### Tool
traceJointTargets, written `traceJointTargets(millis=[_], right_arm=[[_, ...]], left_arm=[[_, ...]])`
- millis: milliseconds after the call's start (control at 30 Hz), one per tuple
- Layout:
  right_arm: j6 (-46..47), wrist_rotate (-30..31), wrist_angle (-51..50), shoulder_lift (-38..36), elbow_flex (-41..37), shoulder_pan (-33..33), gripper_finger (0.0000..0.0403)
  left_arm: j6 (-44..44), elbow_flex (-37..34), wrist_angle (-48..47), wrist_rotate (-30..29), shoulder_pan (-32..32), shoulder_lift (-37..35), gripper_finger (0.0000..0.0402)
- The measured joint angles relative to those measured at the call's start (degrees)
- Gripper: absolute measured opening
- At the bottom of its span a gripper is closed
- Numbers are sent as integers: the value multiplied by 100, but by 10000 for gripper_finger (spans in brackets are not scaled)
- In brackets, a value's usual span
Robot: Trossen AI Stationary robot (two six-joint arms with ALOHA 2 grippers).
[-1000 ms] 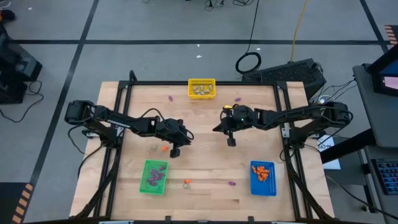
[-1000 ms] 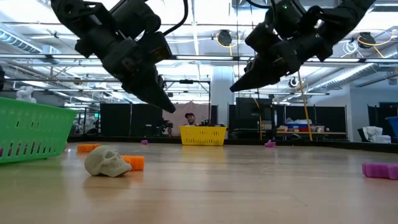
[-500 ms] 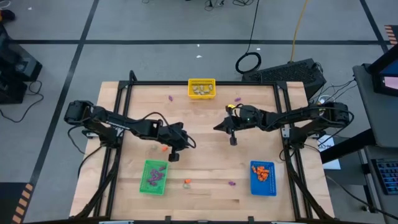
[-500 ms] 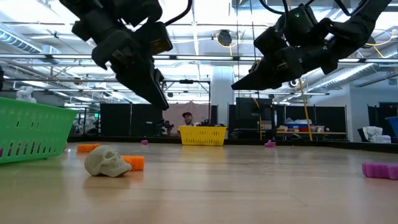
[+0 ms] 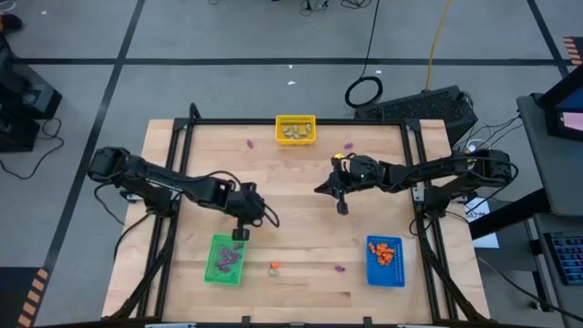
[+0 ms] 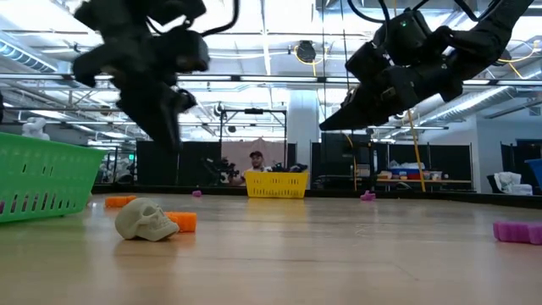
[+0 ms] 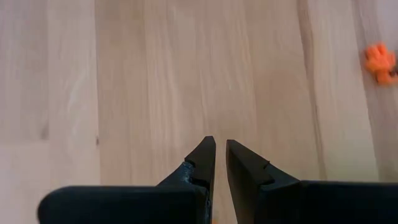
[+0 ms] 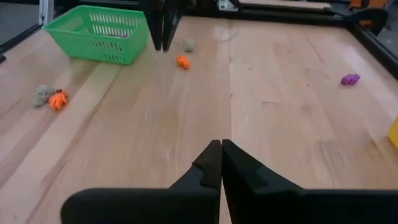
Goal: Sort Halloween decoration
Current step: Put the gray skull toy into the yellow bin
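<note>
Overhead: left gripper (image 5: pixel 240 233) hung just past the far edge of the green bin (image 5: pixel 225 260), fingers (image 7: pixel 202 163) nearly together with only a slim gap, nothing between them; bare wood below, one orange trinket (image 7: pixel 380 63) off to the side in the left wrist view. Right gripper (image 5: pixel 342 207) poised above the middle of the table (image 5: pixel 291 182), well clear of the surface, fingers (image 8: pixel 208 165) pressed shut on nothing.

Decorations scattered: purple pieces (image 5: pixel 227 259) heaped in the green bin; orange pieces (image 5: pixel 385 254) in the blue bin (image 5: pixel 385 262); pale ones (image 5: pixel 295 132) in the yellow bin (image 5: pixel 295 129) at the far edge. Loose on the wood: purple trinkets near the yellow bin on either side (image 5: pixel 250 143) (image 5: pixel 346 143); an orange one (image 5: pixel 274 267) and a purple one (image 5: pixel 339 269) near the front, between the green and blue bins. At table level: pale skull (image 6: pixel 146 219) touching an orange piece (image 6: pixel 183 221), just beside the green bin; another purple piece (image 6: pixel 517 231) far off to the side.
</note>
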Motion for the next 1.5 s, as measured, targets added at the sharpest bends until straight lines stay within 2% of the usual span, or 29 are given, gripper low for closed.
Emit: traceJointTargets(millis=[167,267,367,567,733,833,1067,1300,1500], right_arm=[[252,1,-82,0,0,2,0],[232,3,-116,0,0,2,0],[121,14,-117,0,0,2,0],[113,13,-248,0,0,2,0],[-10,12,-535,0,0,2,0],[-82,12,-601,0,0,2,0],[-357,10,-624,0,0,2,0],[-409,10,-641,0,0,2,0],[-363,7,-652,0,0,2,0]], left_arm=[[-422,0,-780,-127,-231,-339,38],[-718,0,-1146,-395,-366,-417,38],[-1000,0,-1328,-541,-302,-401,48],[-1344,1,-1620,25,200,-265,106],[-1109,-3,-2312,43,398,-251,167],[-990,-29,-2517,40,425,-251,186],[-753,-443,-2453,75,415,-251,174],[-698,-784,-2021,78,415,-251,150],[-754,-980,-1751,125,415,-150,146]])
